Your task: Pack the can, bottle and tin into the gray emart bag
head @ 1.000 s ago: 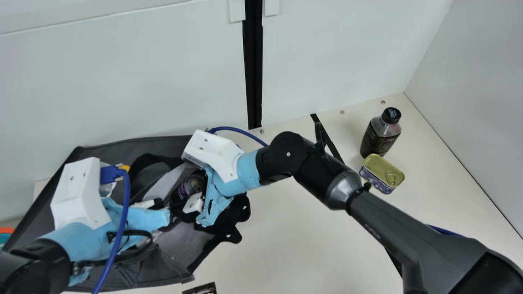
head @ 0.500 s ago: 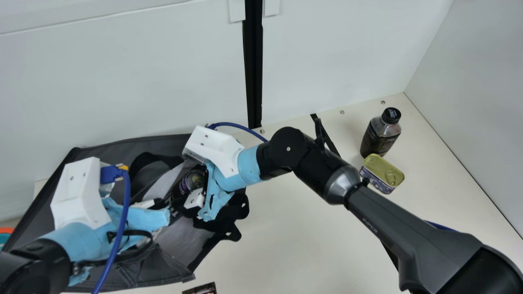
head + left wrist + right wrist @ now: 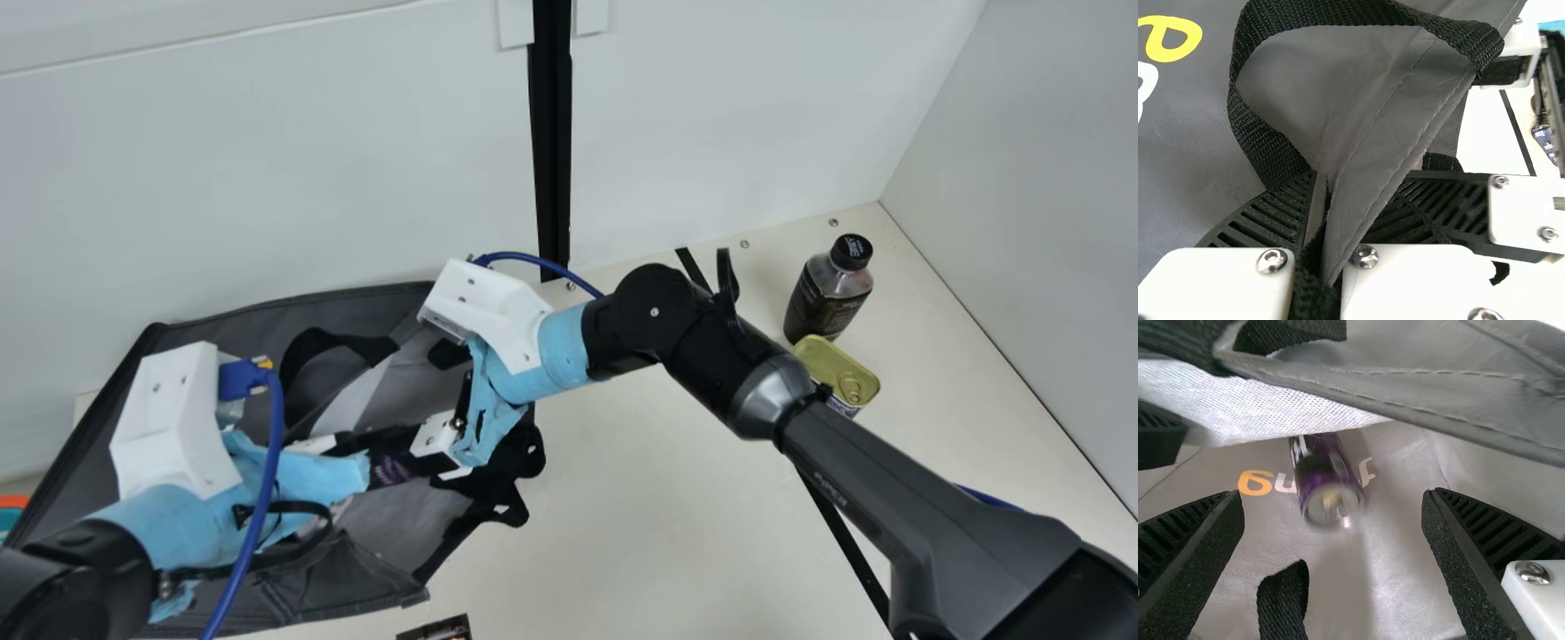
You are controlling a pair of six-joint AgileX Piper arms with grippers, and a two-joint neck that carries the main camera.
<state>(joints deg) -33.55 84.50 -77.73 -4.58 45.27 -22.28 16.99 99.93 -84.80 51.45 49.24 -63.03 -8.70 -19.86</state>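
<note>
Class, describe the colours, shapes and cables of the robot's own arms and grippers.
The left arm and right arm have rounded black joints, light-blue wrapping, boxy white housings and blue cables. The left gripper and right gripper have black ribbed fingers and white plates.

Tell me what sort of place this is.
Probably a robotics lab's test station: two robot arms over a cream table, plain pale panels around it, and a bottle and tin set out.
</note>
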